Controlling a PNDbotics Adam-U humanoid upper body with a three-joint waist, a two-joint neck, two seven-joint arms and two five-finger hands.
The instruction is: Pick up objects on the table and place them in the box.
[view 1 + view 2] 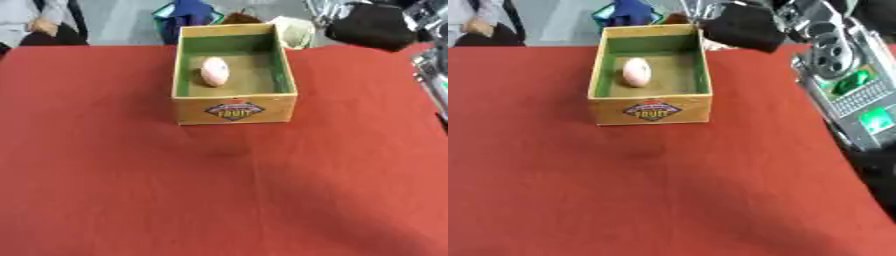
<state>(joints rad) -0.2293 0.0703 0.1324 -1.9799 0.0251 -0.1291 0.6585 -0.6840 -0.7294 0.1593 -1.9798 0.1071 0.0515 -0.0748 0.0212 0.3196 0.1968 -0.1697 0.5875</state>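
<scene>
A wooden box (234, 110) with a green lining and a fruit label on its front stands at the far middle of the red table (131, 175). A pale pink egg-shaped object (214, 71) lies on the box floor, towards its left side. My right arm (846, 85) comes in from the right, and its black hand (741, 25) hangs above the table's far edge, just beyond the box's far right corner. The hand shows only as a dark mass, and nothing is visible in it. My left hand is out of sight.
Beyond the table's far edge are a blue bag (188, 15) and a pale object (296, 31) behind the box. A seated person shows at the far left corner. The red cloth in front of the box is bare.
</scene>
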